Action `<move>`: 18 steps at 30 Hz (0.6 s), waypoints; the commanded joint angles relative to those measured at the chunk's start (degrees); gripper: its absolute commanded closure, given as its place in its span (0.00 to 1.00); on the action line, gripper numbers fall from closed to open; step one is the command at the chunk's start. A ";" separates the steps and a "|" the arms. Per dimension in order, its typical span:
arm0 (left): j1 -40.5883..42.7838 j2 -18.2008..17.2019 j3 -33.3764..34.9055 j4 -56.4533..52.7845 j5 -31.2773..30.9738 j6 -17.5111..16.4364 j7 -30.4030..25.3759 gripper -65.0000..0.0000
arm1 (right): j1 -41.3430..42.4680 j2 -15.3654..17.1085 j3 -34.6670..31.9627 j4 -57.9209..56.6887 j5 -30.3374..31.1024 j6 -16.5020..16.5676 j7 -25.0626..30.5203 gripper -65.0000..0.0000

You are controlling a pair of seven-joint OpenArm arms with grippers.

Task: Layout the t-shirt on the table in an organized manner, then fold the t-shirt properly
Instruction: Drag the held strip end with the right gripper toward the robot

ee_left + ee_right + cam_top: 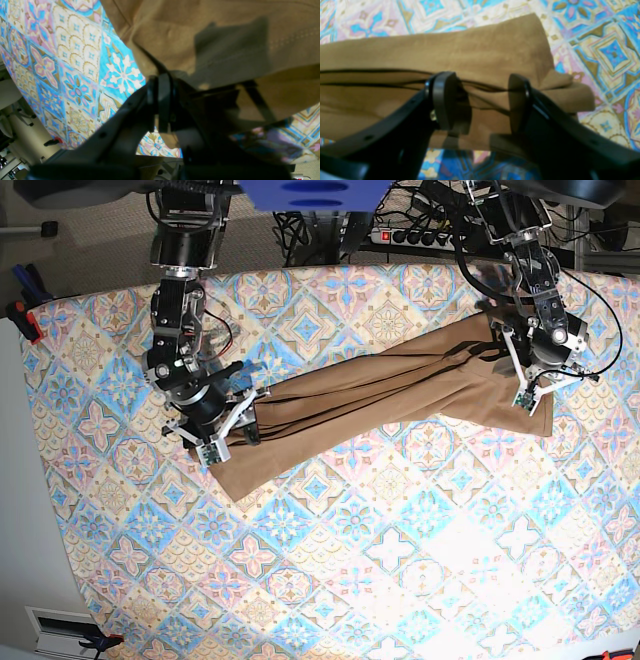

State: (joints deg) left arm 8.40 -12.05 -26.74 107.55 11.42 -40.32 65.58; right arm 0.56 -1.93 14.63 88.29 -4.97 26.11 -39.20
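Tan-brown soft fabric short-sleeved t-shirt [380,395] lying as a long narrow band, several layers deep, stretched across the far half of the table [330,580] covered in pastel tile-pattern cloth of blue, pink and cream. Band running diagonally, one end toward the table's left edge, other end toward the far right corner. Stacked layer edges visible as dark lines in the right wrist view; shirt [470,50] clearly folded lengthwise, not spread flat.

Right gripper [228,423] at the end nearer the left edge, black fingers [445,100] spread fairly wide, straddling the layered fabric edge, not closed on it; cloth between the pads looks loose. Left gripper [530,370] at the end near the far right corner; in the left wrist view black fingers [162,100] appear pressed together against the shirt [225,37], possibly pinching a fold, but blurred and shadowed, so cannot tell for certain.

Judged step: layout and lengthwise folds look done, crosswise fold pending or band being tensioned and straightened. Judged progress: past the midpoint.

Next move probably calls for right fingers closing on all layers at once, then both ends lifted and one carried over the other. Risk: catching only top layers, letting lower ones slide and the band skew. Soft fabric likely to sag and wrinkle mid-span.

Power strip and cables [420,230] beyond the far edge.
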 commanded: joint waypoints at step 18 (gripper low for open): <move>-0.62 -0.65 -0.20 0.80 0.49 0.32 -0.04 1.00 | -0.95 0.04 4.49 0.98 0.62 0.31 1.53 0.51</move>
State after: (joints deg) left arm 8.38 -12.05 -26.74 107.55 11.42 -40.32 65.60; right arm -1.15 -1.69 19.27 88.60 -4.99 26.04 -38.92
